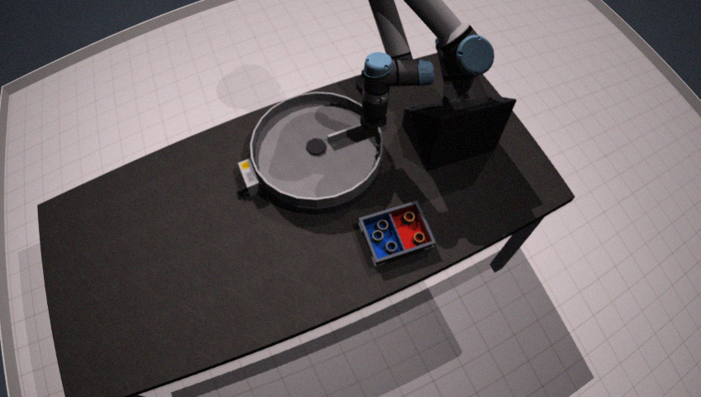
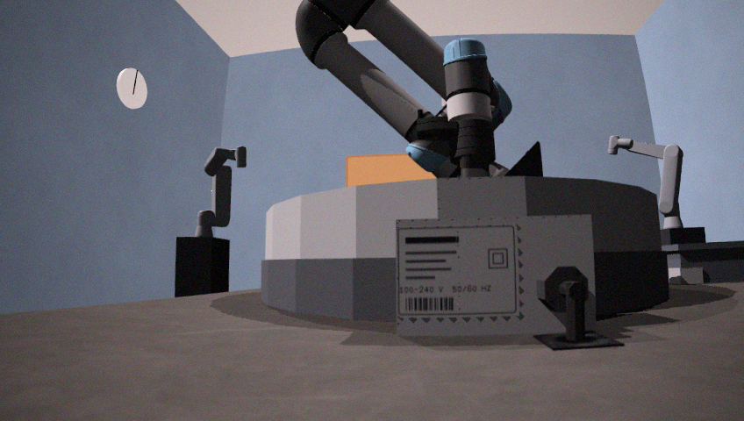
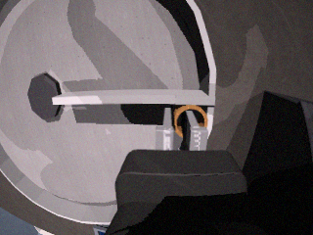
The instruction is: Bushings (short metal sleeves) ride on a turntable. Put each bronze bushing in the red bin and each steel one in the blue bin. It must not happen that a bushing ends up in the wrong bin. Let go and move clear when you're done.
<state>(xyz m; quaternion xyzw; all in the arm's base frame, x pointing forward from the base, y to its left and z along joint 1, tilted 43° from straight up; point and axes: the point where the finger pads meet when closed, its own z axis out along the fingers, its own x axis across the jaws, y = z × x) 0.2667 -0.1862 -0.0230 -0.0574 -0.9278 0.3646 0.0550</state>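
Observation:
In the wrist view my gripper (image 3: 177, 116) is shut on a bronze bushing (image 3: 191, 107) at the turntable's edge, beside the bar. One finger is outside the ring and the other inside its hole, across its wall. In the top view the wrist hides the fingers; in the exterior view the turntable wall does. The turntable (image 1: 295, 182) (image 3: 103, 171) shows no other bushing. The red bin (image 1: 407, 228) holds two bronze bushings, one (image 1: 409, 211) at the back and one nearer the front. The blue bin (image 1: 385, 240) holds three steel bushings.
A pale bar (image 1: 339, 132) (image 3: 122, 97) runs over the turntable from near its hub (image 1: 316, 146) (image 3: 44, 97) to the raised rim. A white box (image 1: 249, 177) (image 2: 553, 239) stands outside the turntable wall. A large black block (image 1: 462, 130) stands right of the turntable.

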